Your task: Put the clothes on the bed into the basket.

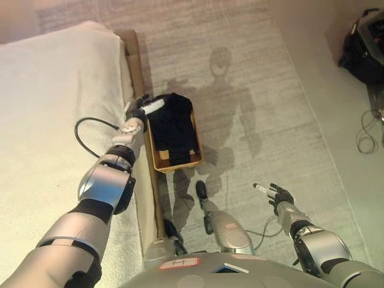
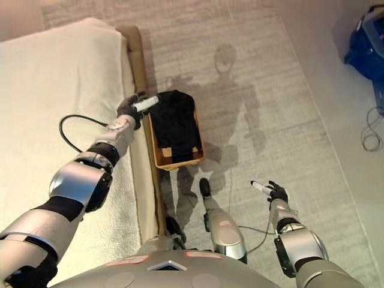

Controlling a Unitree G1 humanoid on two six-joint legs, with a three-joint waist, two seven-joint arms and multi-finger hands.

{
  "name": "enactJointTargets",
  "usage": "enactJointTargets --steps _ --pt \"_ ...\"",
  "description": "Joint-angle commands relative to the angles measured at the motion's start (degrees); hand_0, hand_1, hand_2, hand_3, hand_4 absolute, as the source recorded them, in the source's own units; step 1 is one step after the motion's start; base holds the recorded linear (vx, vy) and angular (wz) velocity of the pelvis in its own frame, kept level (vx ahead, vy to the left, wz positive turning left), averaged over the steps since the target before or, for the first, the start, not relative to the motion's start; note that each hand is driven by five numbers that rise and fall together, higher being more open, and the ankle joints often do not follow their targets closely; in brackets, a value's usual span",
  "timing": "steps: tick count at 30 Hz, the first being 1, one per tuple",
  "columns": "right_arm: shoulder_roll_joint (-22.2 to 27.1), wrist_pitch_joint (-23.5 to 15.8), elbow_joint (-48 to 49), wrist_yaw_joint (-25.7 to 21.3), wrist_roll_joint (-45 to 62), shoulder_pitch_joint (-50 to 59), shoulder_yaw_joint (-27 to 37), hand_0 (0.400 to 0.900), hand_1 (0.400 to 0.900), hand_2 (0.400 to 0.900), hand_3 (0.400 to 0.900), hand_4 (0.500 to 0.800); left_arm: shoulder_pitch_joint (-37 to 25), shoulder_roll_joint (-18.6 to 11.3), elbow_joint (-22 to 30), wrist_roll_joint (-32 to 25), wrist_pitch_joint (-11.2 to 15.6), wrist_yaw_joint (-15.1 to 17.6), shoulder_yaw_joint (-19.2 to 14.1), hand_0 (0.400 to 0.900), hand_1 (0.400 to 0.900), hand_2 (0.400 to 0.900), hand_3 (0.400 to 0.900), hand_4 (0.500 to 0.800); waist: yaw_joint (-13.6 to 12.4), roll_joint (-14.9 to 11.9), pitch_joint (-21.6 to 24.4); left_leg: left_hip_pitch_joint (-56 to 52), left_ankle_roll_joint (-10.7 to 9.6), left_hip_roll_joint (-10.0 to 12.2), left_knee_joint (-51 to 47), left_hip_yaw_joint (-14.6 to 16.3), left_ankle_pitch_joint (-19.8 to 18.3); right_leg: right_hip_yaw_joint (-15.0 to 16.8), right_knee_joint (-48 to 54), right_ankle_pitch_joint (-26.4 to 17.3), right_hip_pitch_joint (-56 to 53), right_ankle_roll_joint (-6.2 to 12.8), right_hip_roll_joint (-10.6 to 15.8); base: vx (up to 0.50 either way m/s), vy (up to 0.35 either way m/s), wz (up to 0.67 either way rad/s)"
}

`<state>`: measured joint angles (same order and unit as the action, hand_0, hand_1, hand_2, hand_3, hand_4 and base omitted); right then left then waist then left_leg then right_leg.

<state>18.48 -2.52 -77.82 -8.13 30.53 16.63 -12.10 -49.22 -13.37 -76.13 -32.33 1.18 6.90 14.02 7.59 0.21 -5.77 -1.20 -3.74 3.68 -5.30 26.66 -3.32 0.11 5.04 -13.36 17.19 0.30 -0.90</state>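
- Nearest you, the right hand (image 1: 277, 195) hangs idle over the carpet (image 1: 264, 78), fingers loosely spread and holding nothing; leave it out to that side.
- Further out, the left hand (image 2: 135, 107) sits at the basket (image 2: 161, 159) rim, just beside the bed (image 1: 48, 96) edge. Its fingers look relaxed around the rim area, and they pinch no cloth.
- The dark clothes (image 1: 174, 126) already fill the basket. Lift the left hand straight up.
- The bed's left side is cut off, so check there for leftovers.
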Motion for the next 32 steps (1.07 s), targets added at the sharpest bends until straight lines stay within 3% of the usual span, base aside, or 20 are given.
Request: enactJointTargets --steps 1,6,10,11,14,15,21,32 --pt "4.69 -0.59 -3.3 0.15 -2.24 3.78 2.65 0.9 0.9 0.9 0.9 0.8 3.79 0.78 1.76 4.7 4.07 0.42 0.13 0.9 0.9 0.9 0.9 0.8 -1.88 3.74 -1.44 0.73 -0.12 0.25 0.3 -5.31 0.17 -4.46 -0.04 9.58 -10.11 3.7 -1.44 -0.02 -0.009 0.5" --pt "4.55 -0.26 -2.35 1.46 -3.33 3.32 3.99 0.9 0.9 0.9 0.9 0.8 19.47 2.52 1.06 12.68 3.68 -1.93 0.7 0.9 0.9 0.9 0.9 0.8 -4.6 3.37 -0.09 -1.69 0.58 -0.76 0.3 -7.19 0.89 -6.97 -0.04 10.42 -14.42 2.69 -0.55 -0.06 -0.01 0.41" --pt "4.3 -1.13 0.3 2.34 -5.11 -0.45 5.08 0.9 0.9 0.9 0.9 0.8 31.17 2.07 1.77 18.81 4.25 -3.27 -0.17 0.9 0.9 0.9 0.9 0.8 -6.77 2.74 1.52 -2.71 0.95 -1.39 0.3 -9.64 0.82 -9.0 -0.04 11.13 -16.8 2.72 -0.09 -0.05 0.015 0.45" --pt "4.16 -0.97 1.11 2.8 -6.36 -2.56 5.27 0.9 0.9 0.9 0.9 0.8 35.42 1.75 0.79 19.93 3.71 -3.83 -1.81 0.9 0.9 0.9 0.9 0.8 -7.64 2.25 2.15 -2.93 1.11 -1.62 0.3 -10.65 0.85 -9.82 -0.04 11.22 -17.58 2.74 0.17 -0.06 0.026 0.36" --pt "3.67 -0.94 1.71 3.2 -8.15 -5.01 5.38 0.9 0.9 0.9 0.9 0.8 39.98 1.4 -0.3 21.19 3.58 -5.27 -2.98 0.9 0.9 0.9 0.9 0.8 -8.53 1.79 2.67 -3.32 1.35 -1.85 0.3 -11.82 0.88 -10.76 -0.17 11.44 -18.43 2.8 0.43 -0.06 0.036 0.37" --pt "3.7 -1.04 2.08 3.7 -9.62 -6.79 5.62 0.9 0.9 0.9 0.9 0.8 43.21 0.4 -0.68 21.64 3.65 -5.49 -5.27 0.9 0.9 0.9 0.9 0.8 -9.32 1.18 3.15 -3.62 1.5 -2.11 0.3 -12.77 0.87 -11.73 -0.35 11.71 -19.27 2.8 0.68 -0.04 0.036 0.38" --pt "1.56 -1.59 5.05 4.11 -12.98 -11.56 3.76 0.9 0.9 0.9 0.9 0.8 48.44 -0.57 2.0 29.76 4.7 -4.97 -2.63 0.9 0.9 0.9 0.9 0.8 -10.55 -0.5 3.44 -4.35 2.09 -2.74 0.3 -15.23 1.01 -13.74 -1.3 12.27 -20.56 2.93 1.37 -0.05 0.037 0.33" --pt "-2.9 -2.06 7.75 3.78 -17.65 -12.62 -2.23 0.9 0.9 0.9 0.9 0.8 48.55 -0.01 0.99 30.22 4.75 -2.55 -3.65 0.9 0.9 0.9 0.9 0.8 -11.93 -3.37 3.19 -4.86 2.96 -3.55 0.3 -17.53 0.57 -15.43 -1.92 12.29 -21.75 3.51 2.38 -0.04 0.029 0.16"
